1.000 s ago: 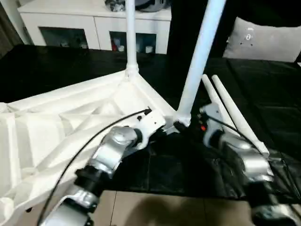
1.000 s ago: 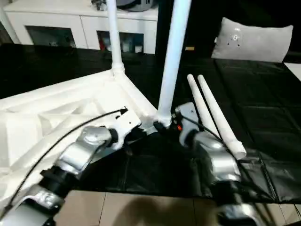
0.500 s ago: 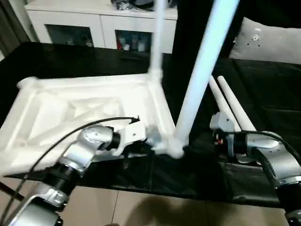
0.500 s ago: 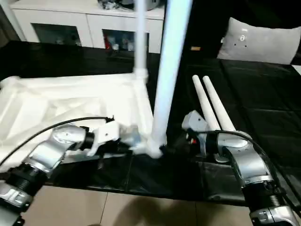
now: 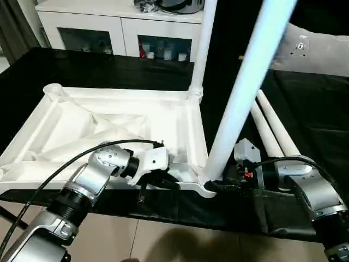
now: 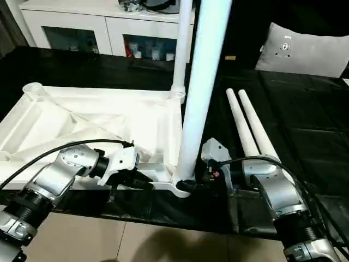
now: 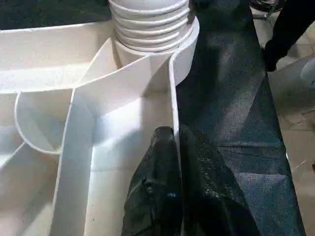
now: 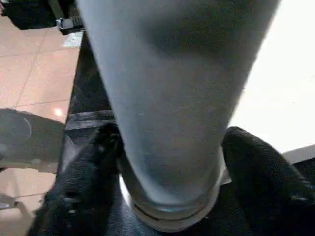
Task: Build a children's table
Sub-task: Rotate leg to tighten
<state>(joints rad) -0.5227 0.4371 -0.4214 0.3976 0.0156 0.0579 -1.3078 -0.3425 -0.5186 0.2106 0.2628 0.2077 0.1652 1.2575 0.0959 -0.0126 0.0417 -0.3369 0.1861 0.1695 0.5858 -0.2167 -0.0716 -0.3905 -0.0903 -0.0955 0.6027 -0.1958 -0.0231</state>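
Note:
The children's table lies upside down: its white ribbed tabletop (image 5: 109,125) rests on the black-covered work table. One leg (image 5: 199,49) stands in the far right corner socket. A second leg (image 5: 245,87) rises tilted from the near right corner socket. Two more legs (image 5: 270,128) lie side by side on the black cover to the right. My left gripper (image 5: 172,183) (image 7: 176,137) is shut on the tabletop's near rim, close to that corner. My right gripper (image 5: 217,186) (image 8: 170,140) holds the tilted leg's base, one black finger (image 8: 83,187) on each side.
A white cabinet with glass doors (image 5: 120,30) stands behind the work table. A grey cushion (image 5: 319,49) lies at the back right. The work table's near edge (image 5: 180,215) runs just under my forearms, with tiled floor (image 5: 163,240) below it.
The head view has shifted. My right gripper has moved left from beside the loose legs to the tilted leg's base and closed in on it. The left gripper keeps its hold on the rim.

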